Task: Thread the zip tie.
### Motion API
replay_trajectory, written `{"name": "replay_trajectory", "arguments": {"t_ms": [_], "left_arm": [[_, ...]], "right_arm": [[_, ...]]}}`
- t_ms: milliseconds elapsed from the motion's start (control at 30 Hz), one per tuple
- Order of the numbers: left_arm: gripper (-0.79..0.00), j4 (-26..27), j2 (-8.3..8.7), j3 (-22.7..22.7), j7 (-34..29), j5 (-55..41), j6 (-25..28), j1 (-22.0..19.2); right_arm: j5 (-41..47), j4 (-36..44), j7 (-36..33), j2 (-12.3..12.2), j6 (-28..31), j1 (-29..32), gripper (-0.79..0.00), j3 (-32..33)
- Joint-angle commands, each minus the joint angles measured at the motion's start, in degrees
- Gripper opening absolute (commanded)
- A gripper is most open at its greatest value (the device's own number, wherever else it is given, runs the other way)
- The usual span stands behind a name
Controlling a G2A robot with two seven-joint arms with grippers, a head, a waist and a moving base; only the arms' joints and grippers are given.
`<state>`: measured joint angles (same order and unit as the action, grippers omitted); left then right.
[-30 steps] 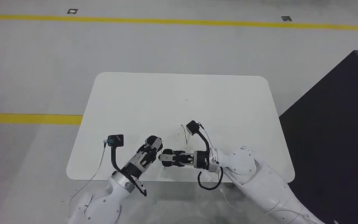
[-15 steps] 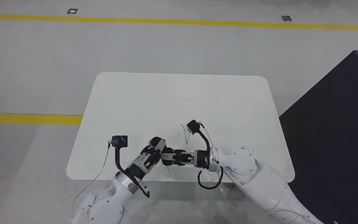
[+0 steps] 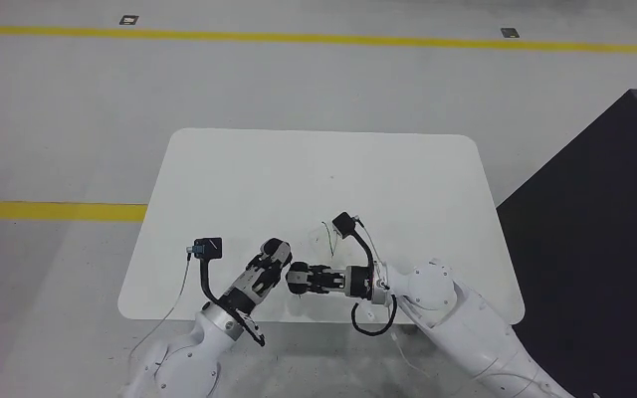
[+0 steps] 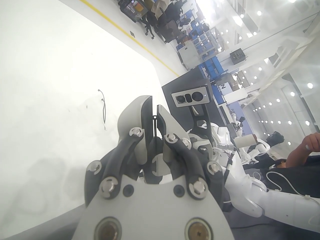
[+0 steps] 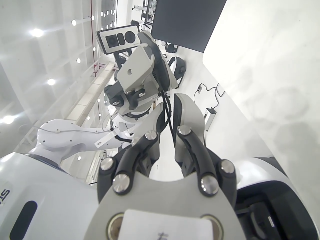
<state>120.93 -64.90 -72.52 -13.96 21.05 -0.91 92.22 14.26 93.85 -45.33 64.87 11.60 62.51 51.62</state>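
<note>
The zip tie (image 5: 167,106) is a thin black strip held in the air over the table's front edge. My left gripper (image 4: 154,116) is shut on one part of it, a sliver of the zip tie (image 4: 155,123) showing between its pads. My right gripper (image 5: 171,112) faces it tip to tip, and the strip runs between its fingers, which look shut on it. In the top view the left gripper (image 3: 278,259) and the right gripper (image 3: 296,278) meet near the middle of the front edge; the tie itself is too thin to make out there.
The white table (image 3: 328,179) has a thin dark loose strand (image 3: 324,235) lying just beyond the grippers, also seen as a strand (image 4: 103,108) in the left wrist view. A dark panel (image 3: 587,199) stands to the table's right.
The left gripper pushed in toward the right gripper half a second ago and has since drawn back a little. The right arm has hardly moved.
</note>
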Motion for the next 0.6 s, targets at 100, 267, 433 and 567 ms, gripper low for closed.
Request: {"name": "replay_trajectory", "arguments": {"t_ms": [100,267,433,567], "left_arm": [[-0.785,-0.1,-0.14,0.0,0.1,0.0,-0.1,-0.2],[-0.785,-0.1,-0.22,-0.4,0.0,0.1,-0.1,-0.1],[-0.785,-0.4,-0.33,-0.4,0.2,0.1,0.1,0.1],[-0.785,-0.4,-0.41,-0.3,0.1,0.3,0.1,0.2]], "right_arm": [[-0.3,-0.1,-0.2,0.1,-0.2,0.1,-0.702,0.4],[-0.3,0.0,-0.2,0.2,-0.2,0.1,-0.699,0.7],[-0.4,0.2,-0.4,0.3,-0.2,0.3,-0.742,0.9],[-0.5,0.2,-0.5,0.3,-0.2,0.3,-0.785,1.1]]}}
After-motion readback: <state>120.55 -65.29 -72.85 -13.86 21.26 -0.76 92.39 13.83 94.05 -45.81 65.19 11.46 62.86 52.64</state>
